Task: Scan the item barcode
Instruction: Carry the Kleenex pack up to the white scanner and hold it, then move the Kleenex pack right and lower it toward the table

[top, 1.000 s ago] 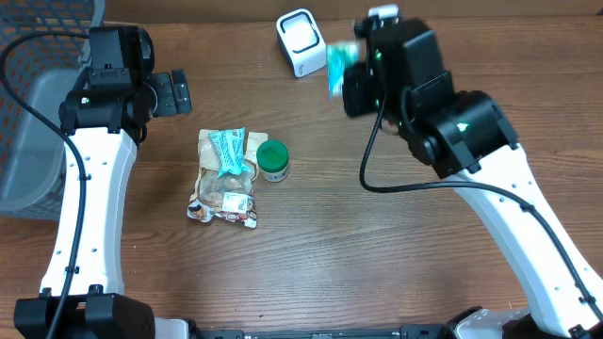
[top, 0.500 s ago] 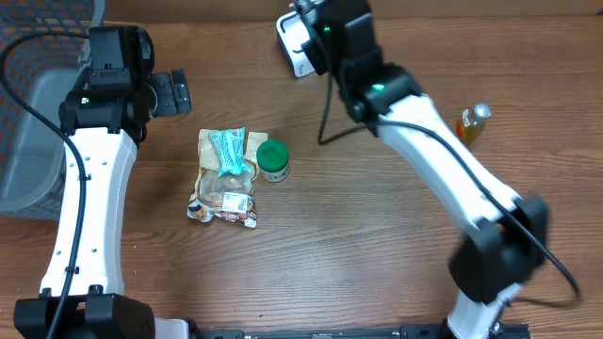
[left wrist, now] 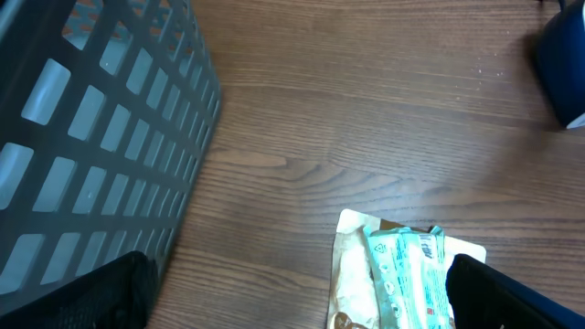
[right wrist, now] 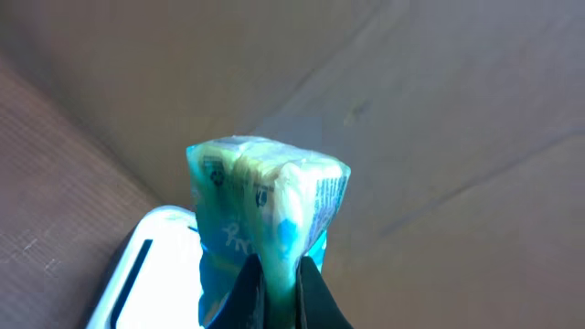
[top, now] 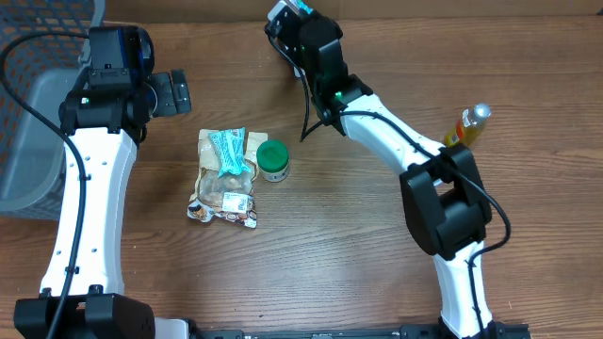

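**A:** Where was the item?

**B:** The teal, film-wrapped packet [right wrist: 265, 215] was pinched at its lower fold in my right gripper [right wrist: 277, 294], jaws clamped tight on it. I held it up at the far edge of the bench [top: 358, 254], close to the white scanner [right wrist: 146, 274]. From my wrist, the scanner's rounded corner showed just to the left of the packet. I could not tell whether the two touched.

**A:** And your left side?

**B:** My left gripper [top: 177, 91] hung near the far left corner with its fingers spread wide and nothing between them. The grey slatted basket [left wrist: 91, 119] stood beside it at the left edge.

**A:** What else lay on the bench?

**B:** Toward the middle lay a pile of snack bags [top: 224, 193] with a teal wrapper [top: 229, 151] on top. A green-lidded jar [top: 273, 160] stood just to the right of the pile. A yellow bottle [top: 471, 125] stood well apart, toward the right edge.
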